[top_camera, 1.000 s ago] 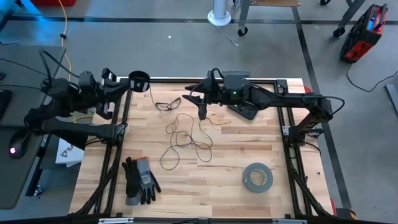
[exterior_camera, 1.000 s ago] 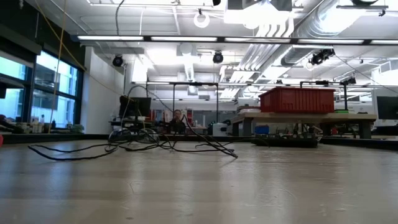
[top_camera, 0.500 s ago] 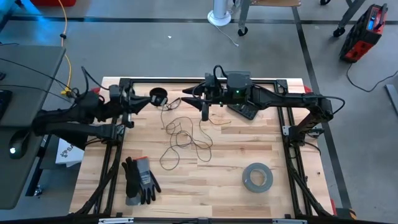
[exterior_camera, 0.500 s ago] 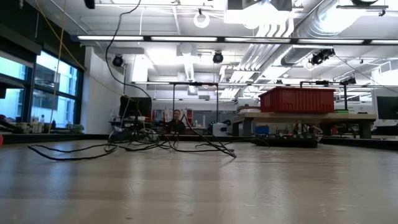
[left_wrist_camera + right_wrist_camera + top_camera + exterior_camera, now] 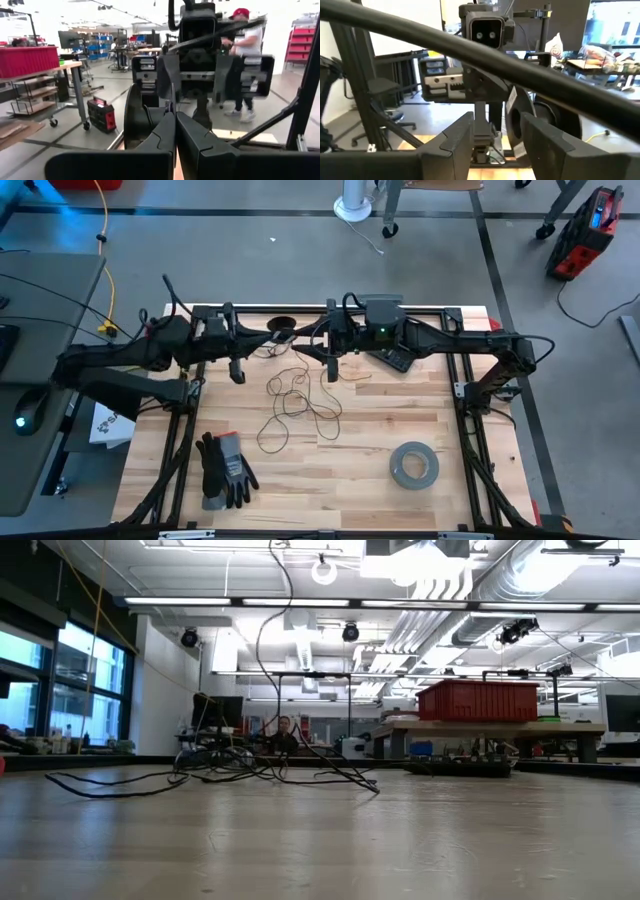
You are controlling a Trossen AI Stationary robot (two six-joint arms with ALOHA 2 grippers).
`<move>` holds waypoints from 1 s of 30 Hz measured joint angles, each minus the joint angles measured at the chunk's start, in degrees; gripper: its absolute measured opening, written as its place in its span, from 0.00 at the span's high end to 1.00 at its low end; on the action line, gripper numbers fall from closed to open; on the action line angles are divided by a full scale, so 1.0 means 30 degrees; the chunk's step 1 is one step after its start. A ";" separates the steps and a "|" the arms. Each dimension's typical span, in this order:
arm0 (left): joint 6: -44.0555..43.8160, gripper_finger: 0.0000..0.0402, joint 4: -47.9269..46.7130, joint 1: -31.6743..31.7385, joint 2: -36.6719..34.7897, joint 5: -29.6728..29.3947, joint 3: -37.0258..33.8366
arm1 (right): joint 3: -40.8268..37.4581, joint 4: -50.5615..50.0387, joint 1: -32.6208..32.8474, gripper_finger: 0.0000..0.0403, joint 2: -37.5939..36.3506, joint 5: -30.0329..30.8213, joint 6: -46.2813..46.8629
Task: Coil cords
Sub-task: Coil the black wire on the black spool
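Near the upper middle of the high view, your two arms meet over the far edge of the table [image 5: 400, 510]: the left gripper [image 5: 262, 338] has its fingers [image 5: 165, 132] pressed closed, apparently on the small black spool [image 5: 281, 326], though the grip itself is hard to make out, while the right gripper [image 5: 328, 370] points sideways with its fingers [image 5: 457, 135] parted and nothing between them. The thin dark cord [image 5: 295, 402] lies in loose loops at the frame's centre, running up toward the spool. To wind well, I judge you should keep the spool steady and let the right fingers guide the strand with light tension, clear of the grey tape roll [image 5: 413, 465] and gloves [image 5: 224, 468]. Only the low view shows the cord [image 5: 215, 776] rising off the table out of frame; the wrist views show the finger gaps.
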 joint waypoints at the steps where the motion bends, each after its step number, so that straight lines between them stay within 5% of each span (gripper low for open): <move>1: -0.0107 1.00 -0.0052 0.0000 0.0105 -0.0005 0.0071 | 0.0001 -0.0069 0.0000 0.61 -0.0039 0.0001 -0.0183; 30: 0.1393 1.00 -0.0070 -0.0743 0.0294 -0.0285 0.0159 | 0.0015 -0.3460 -0.0022 0.61 -0.1207 0.1958 -0.2948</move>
